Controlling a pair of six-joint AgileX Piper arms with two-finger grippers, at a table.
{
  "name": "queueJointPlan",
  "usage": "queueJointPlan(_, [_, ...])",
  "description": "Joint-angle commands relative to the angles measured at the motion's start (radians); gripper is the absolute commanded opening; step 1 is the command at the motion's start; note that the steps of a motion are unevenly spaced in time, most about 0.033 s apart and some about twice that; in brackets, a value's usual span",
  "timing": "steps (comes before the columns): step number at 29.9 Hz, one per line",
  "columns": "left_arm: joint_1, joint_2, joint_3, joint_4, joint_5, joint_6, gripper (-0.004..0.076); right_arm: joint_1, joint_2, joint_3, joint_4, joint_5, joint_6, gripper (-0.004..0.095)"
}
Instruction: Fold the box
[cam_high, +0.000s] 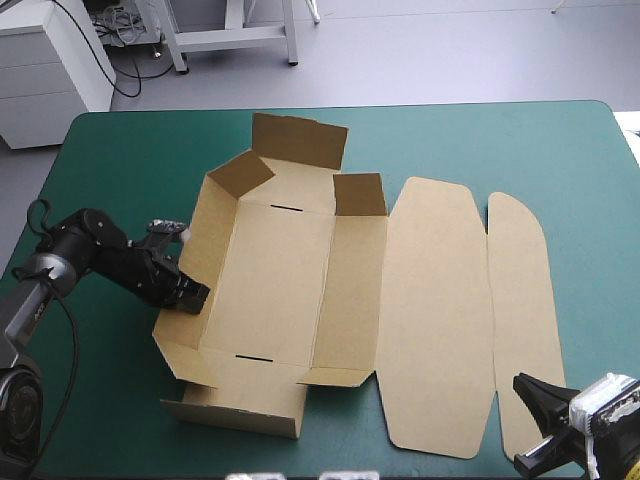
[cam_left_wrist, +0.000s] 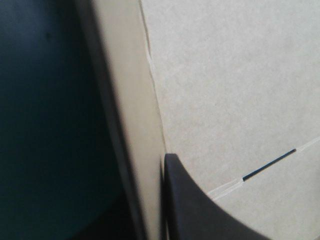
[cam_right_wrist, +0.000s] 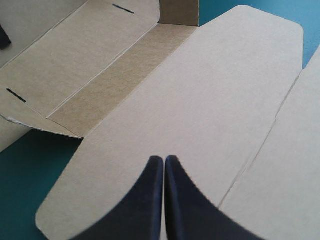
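Read the high view as a clock face with 12 at the table's far edge. The left gripper (cam_high: 192, 296) sits at 9 o'clock of the brown box (cam_high: 270, 280), pinched almost closed on the box's left wall (cam_high: 205, 250). In the left wrist view that wall runs edge-on, with 1 black finger (cam_left_wrist: 195, 210) flat against its inner face. The other finger is lost in shadow on the outer side. The wall stands raised, leaning slightly toward 9 o'clock.

The box lies at the middle of the teal-green cover (cam_high: 120, 150). Its floor panel (cam_high: 275, 300) lies flat and carries 2 thin dark slots, 1 toward 12 o'clock and 1 toward 6. At 12 o'clock the far end flap (cam_high: 300, 140) stands up, with 2 corner tabs raised beside it. At 6 o'clock the near end flap (cam_high: 240, 408) is bent along its crease; how far, I cannot tell. Toward 3 o'clock the lid panel (cam_high: 435, 315) and then the outer flap (cam_high: 520, 310) lie flat on the cover.

The right gripper (cam_right_wrist: 164, 159) is at 5 o'clock of the table, just beside the outer flap's near end. Its 2 fingers meet in 1 pointed arch with nothing between them, aimed across the lid panel.
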Motion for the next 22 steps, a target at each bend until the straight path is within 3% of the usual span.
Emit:
queueJointPlan(1, [-0.083,-0.039,-0.157,0.136,-0.020,-0.034,-0.0008,-0.001,0.018,-0.022,-0.012,-0.074,-0.004,-0.0012])
queueJointPlan(9, [-0.308,-0.039,-0.338,0.525,-0.132,-0.068,-0.0008,-0.001,0.018,-0.022,-0.012,-0.074,0.003,-0.0012])
queueJointPlan(16, [-0.464,-0.039,-0.361,0.777,-0.304,-0.145,-0.0008,-0.001,0.018,-0.022,-0.012,-0.074,0.007,-0.0012])
queueJointPlan(22, [-0.595,-0.039,-0.363,0.948,-0.367,-0.145,-0.0008,-0.001,0.018,-0.022,-0.012,-0.074,0.011,-0.0012])
